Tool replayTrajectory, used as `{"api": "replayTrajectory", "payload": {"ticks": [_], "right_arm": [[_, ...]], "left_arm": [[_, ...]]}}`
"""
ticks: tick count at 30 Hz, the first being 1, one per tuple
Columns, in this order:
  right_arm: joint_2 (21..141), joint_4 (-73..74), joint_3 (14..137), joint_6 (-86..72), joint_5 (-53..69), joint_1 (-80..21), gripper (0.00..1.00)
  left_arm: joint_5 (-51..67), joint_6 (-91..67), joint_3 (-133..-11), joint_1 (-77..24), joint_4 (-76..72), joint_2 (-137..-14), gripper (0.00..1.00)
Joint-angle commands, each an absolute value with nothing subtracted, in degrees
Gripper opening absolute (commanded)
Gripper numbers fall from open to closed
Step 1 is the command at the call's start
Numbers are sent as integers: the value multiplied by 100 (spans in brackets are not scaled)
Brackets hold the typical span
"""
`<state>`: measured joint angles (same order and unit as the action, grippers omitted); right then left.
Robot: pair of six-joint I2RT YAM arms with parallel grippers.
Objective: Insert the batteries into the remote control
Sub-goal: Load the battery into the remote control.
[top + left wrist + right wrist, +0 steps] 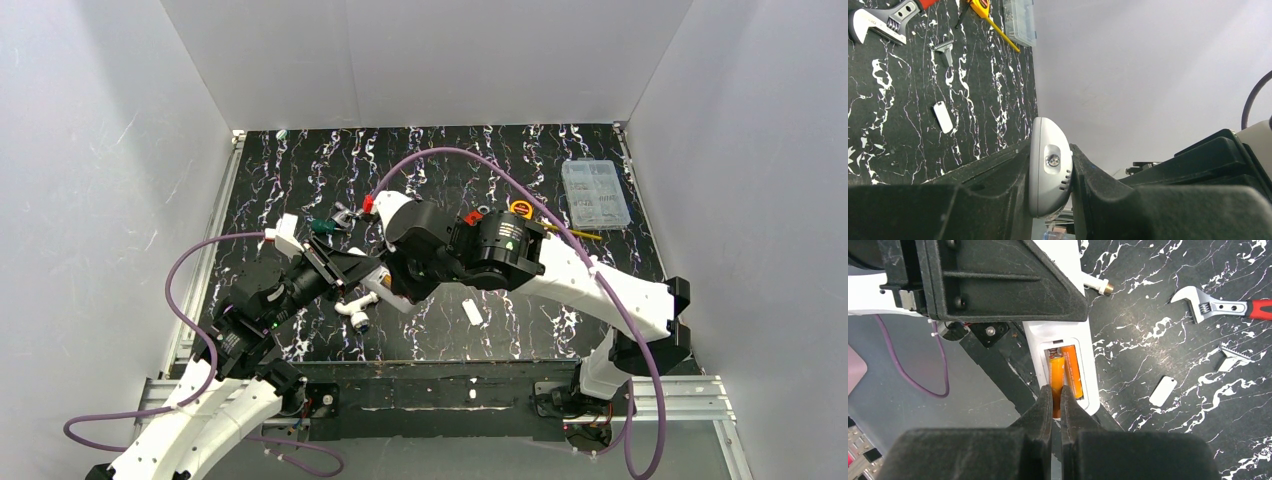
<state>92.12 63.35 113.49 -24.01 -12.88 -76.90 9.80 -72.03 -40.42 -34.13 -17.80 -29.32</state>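
Note:
My left gripper [1050, 161] is shut on the remote control [1047, 175], pinching the slim white handset on its edge above the table. In the right wrist view the remote control [1087, 371] lies with its back up and its battery recess uncovered. Two orange batteries lie side by side in the recess, one on the left [1056, 374] and one on the right [1072, 369]. My right gripper [1057, 392] is shut, its tips directly over the near end of the left battery, which shows through the thin slit between them. Seen from above, both grippers meet at mid-table [385, 275].
A small flat white cover piece [1163, 391] lies loose on the black marbled table [520, 320]. A red-handled wrench [1218, 306], a small metal comb-like part [1230, 357], a white tube tool [357, 308], a yellow-handled tool [998, 31] and a clear parts box [596, 193] lie around.

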Motion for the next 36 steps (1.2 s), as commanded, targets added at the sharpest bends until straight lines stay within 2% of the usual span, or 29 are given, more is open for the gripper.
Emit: {"api": "replayTrajectory", "payload": {"ticks": [1,27,36], "right_arm": [[9257,6323,11613,-2356,-1265,-7717,1],[9166,6453,11368,-2309,-1200,-7726,1],[9164,6518,11305,-2282,-1160,-7755,5]], "left_arm": [[987,-7233,-4047,-3393,-2238,-2908,0],[931,-7226,-4013,-3393,-2223,-2887,0],[924,-7229,-4014,-3393,-2206,-2886,0]]}}
